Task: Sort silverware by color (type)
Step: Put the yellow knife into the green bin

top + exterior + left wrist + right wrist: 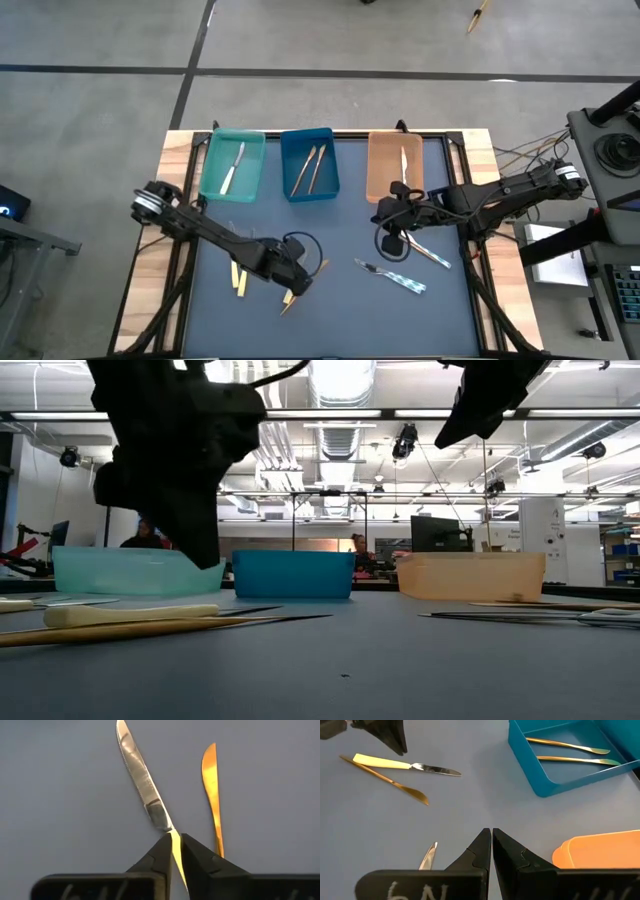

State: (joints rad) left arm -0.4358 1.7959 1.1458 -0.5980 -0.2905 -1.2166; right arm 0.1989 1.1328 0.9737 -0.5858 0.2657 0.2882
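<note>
Left gripper (172, 851) low over the desk (330, 300), jaws nearly shut above the cream-yellow handle of a knife (142, 782) lying flat, a tan-brown knife (212, 790) just beside. Right gripper (491, 851) near the orange tray (600, 852), jaws shut, holding nothing.

**The room around my table**

From above I see a grey concrete floor (100, 110) crossed by dark seam lines (300, 72), and the table's pale wooden edges (150, 270) framing its dark mat (330, 310). To the right stands a grey desk (610, 150) with cables trailing beside it. Looking level across the table, I get an open workshop: a ceiling of exposed ducts (340, 440) and long strip lights (340, 380), white walls (40, 490) on the left, a dark monitor (440, 535) far off, and a person (357, 552) seated at the far end.
</note>
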